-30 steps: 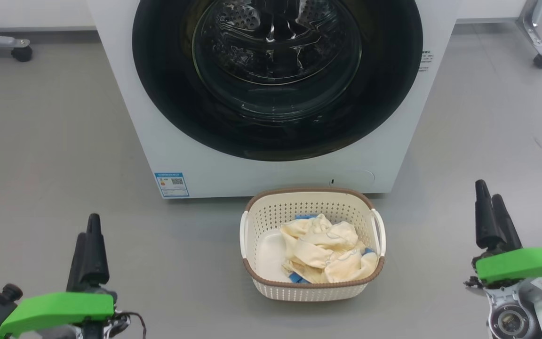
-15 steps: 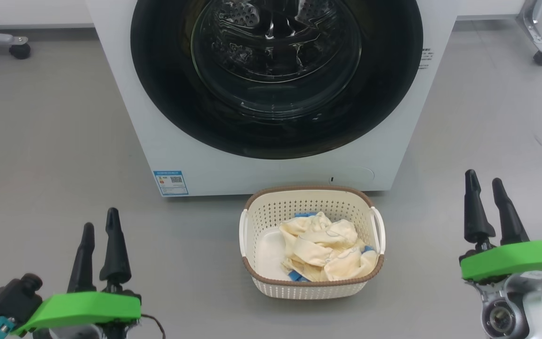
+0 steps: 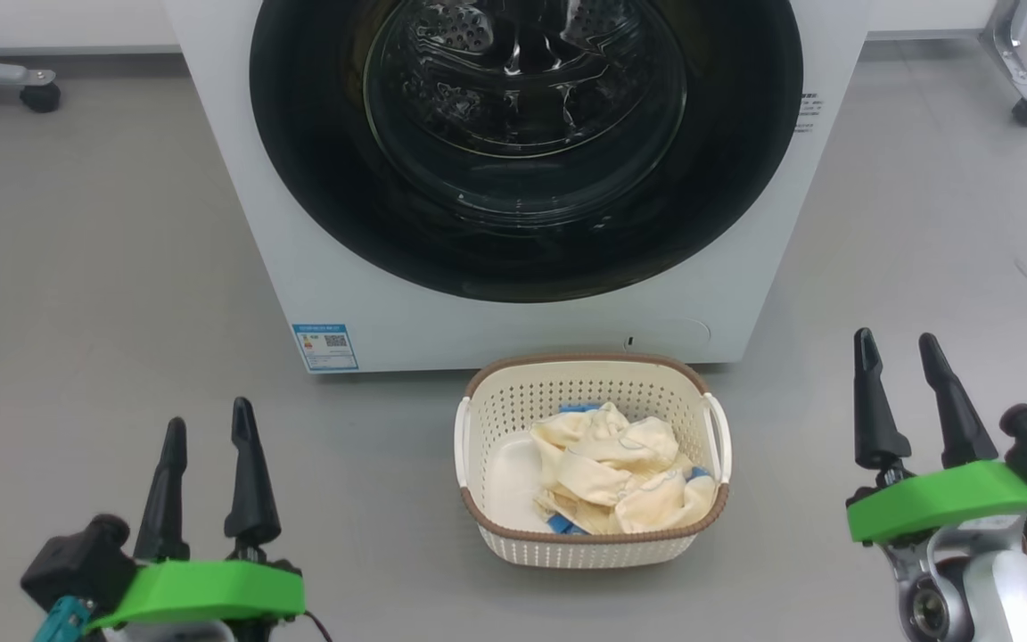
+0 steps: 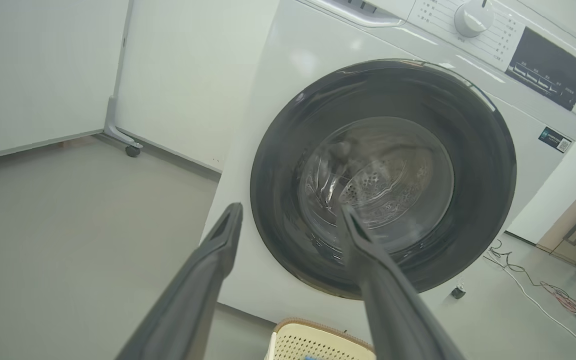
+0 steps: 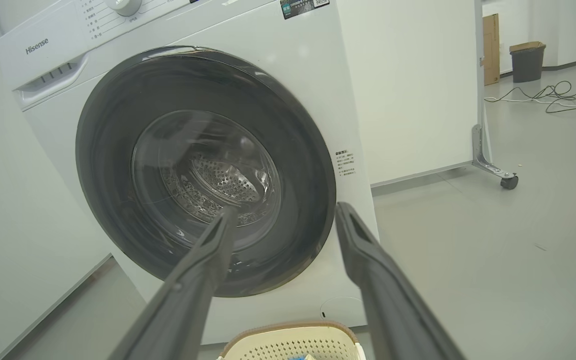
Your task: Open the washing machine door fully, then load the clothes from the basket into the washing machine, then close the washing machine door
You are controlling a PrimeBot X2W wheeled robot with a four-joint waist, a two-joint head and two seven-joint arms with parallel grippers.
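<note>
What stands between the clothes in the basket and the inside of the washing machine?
The washing machine door is shut, so the clothes in the basket cannot go in yet. Nothing else visible blocks the way.

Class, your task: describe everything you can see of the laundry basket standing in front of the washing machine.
The basket is small, rounded-rectangular and looks like cream plastic. It has perforated walls, a brown woven-look rim and a white handle at each end. It stands upright on the grey floor, close in front of the washing machine, slightly right of its middle. The clothes, pale cream with blue trim, lie heaped in its right part; the left of its bottom is bare.
</note>
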